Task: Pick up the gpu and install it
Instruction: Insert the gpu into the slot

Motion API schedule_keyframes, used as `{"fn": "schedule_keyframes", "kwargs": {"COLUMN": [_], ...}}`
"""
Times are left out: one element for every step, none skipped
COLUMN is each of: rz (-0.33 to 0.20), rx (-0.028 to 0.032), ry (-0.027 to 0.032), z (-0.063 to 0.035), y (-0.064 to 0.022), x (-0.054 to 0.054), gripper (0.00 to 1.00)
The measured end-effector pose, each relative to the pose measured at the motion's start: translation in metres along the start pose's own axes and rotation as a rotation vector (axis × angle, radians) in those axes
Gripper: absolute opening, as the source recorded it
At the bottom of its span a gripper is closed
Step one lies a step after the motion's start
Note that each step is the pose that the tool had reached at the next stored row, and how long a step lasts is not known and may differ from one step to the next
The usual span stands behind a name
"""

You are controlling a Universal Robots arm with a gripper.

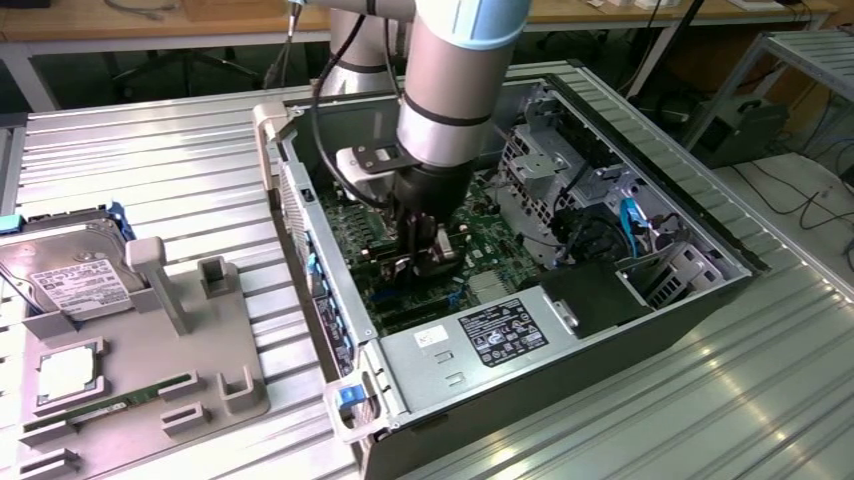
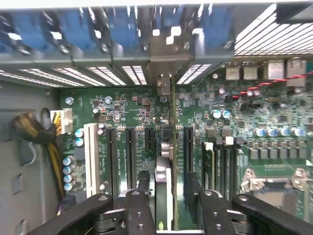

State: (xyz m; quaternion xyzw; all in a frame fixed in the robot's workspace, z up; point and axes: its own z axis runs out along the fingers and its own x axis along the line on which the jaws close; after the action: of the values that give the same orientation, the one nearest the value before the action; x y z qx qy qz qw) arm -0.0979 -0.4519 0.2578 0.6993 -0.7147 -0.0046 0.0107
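Inside the open computer case [image 1: 587, 300], the arm's claw [image 1: 424, 262] reaches down over the green motherboard [image 2: 137, 115]. In the wrist view the gpu [image 2: 166, 171] stands on edge between the dark fingers [image 2: 142, 196], running along the expansion slots [image 2: 129, 152] with its metal bracket toward the case's rear wall. The fingers sit just beside the card; whether they still pinch it cannot be told. On the table [image 1: 174, 150], at the exterior view's left, a hard drive [image 1: 67, 280] lies in a grey holder.

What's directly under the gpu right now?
The gpu stands on edge between the gripper fingers, over the motherboard and in line with its black expansion slots. Its lower edge is covered, so whether it is seated cannot be told.
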Motion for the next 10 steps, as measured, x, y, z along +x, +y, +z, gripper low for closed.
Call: {"fn": "schedule_keyframes", "kwargs": {"rz": [0.000, 0.000, 0.000, 0.000, 0.000, 0.000, 0.000, 0.000, 0.000, 0.000], "rx": [0.0014, 0.0030, 0.0052, 0.0072, 0.0088, 0.0102, 0.0112, 0.0122, 0.0135, 0.0151], "ry": [0.0000, -0.0001, 0.0000, -0.0002, -0.0002, -0.0002, -0.0001, -0.0003, -0.0002, -0.0002], "z": [-0.0048, -0.0096, -0.0157, -0.0191, -0.0216, -0.0229, -0.0245, -0.0271, -0.0288, -0.0298], "y": [0.0001, 0.0003, 0.0004, 0.0004, 0.0005, 0.0005, 0.0005, 0.0006, 0.0006, 0.0007], "x": [0.000, 0.000, -0.001, -0.001, -0.001, -0.001, -0.001, -0.001, -0.001, -0.001], "gripper": [0.42, 0.42, 0.42, 0.42, 0.42, 0.42, 0.42, 0.42, 0.41, 0.34]}}
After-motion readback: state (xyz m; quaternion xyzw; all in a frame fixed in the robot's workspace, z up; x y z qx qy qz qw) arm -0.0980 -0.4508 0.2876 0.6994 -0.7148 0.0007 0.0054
